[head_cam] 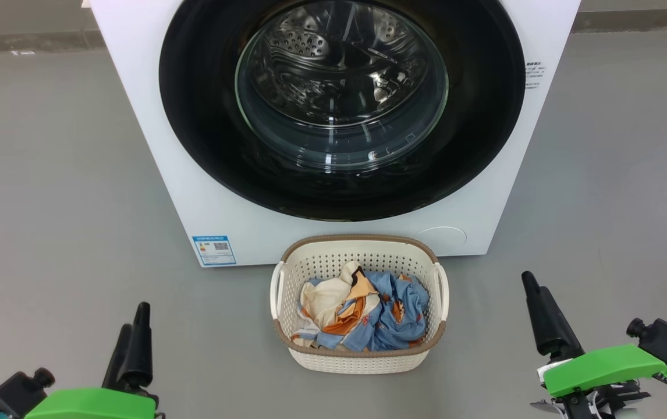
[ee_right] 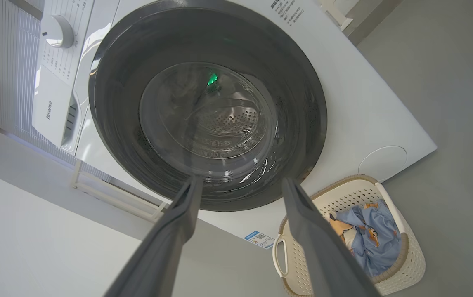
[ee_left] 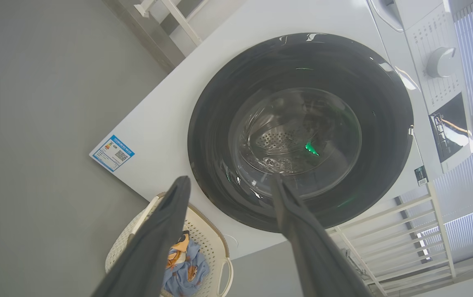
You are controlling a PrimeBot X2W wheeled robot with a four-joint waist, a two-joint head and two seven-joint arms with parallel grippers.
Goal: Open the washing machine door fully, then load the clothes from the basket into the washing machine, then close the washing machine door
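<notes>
Grey floor [head_cam: 48, 174] under the whole scene, extending outward to either side of both pincers. The washing machine [head_cam: 153, 116], a white front-loader, stands ahead of the two pincers, beyond their fingertips and well apart from them. The washing machine door [head_cam: 205, 134], round with a glossy black rim and a bulging clear glass window, lies shut against the machine's front; the perforated steel drum is visible through the glass. In each wrist view the door sits straight ahead, framed between that pincer's own fingers. The basket [head_cam: 362, 362], cream-white, perforated and brown-rimmed with two side handles, rests on the floor just in front of the machine's base, below the door. It is between the two pincers and ahead of them, touching neither. Whether it touches the machine cannot be told. The clothes [head_cam: 368, 311], crumpled light blue fabric with orange prints beside cream and orange pieces, lie inside the basket, below its rim. The left pincer [ee_left: 230, 181] is to the left of the basket, its two dark fingers spread apart with nothing between them. The right pincer [ee_right: 241, 181] is to the right of the basket, fingers likewise spread and holding nothing. A blue energy label [head_cam: 214, 250] is on the machine's lower front, ahead of the left pincer. A round cover [head_cam: 441, 235] is low on the front, nearer the right pincer.
</notes>
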